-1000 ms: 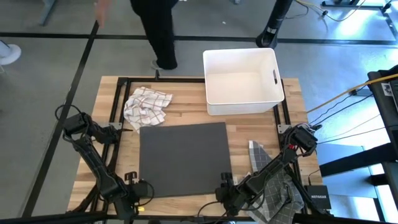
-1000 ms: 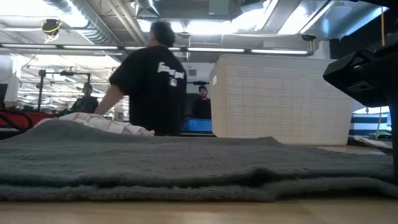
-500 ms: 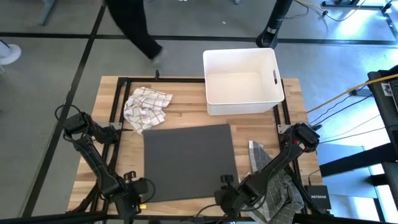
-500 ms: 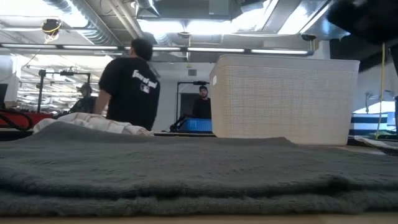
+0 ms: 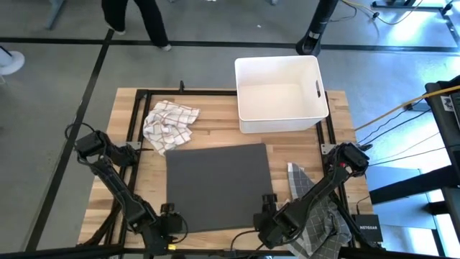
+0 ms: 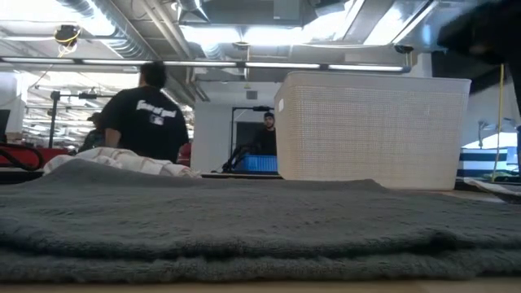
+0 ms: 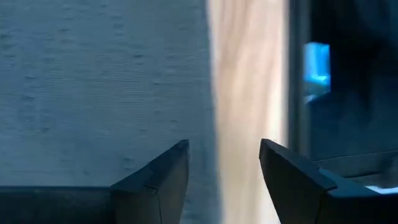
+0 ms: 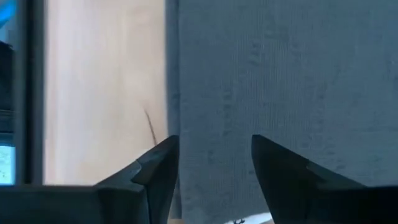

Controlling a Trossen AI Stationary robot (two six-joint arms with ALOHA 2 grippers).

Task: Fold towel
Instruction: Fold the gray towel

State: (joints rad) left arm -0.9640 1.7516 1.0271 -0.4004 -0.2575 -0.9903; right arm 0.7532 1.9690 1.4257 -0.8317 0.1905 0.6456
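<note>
From above, the grey towel (image 5: pixel 218 185) lies flat and folded mid-table, in front of a checked cloth (image 5: pixel 169 123) and a white bin (image 5: pixel 280 93). The low view shows its stacked layers. In the wrist views, the left gripper (image 7: pixel 224 165) and right gripper (image 8: pixel 214 158) stand spread, empty, over the towel's near corners.

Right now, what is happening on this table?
Both arms are folding a grey towel, which lies flat and doubled mid-table. The left gripper and the right gripper are open at its near corners and hold nothing. A checked cloth and a white bin sit behind it.
</note>
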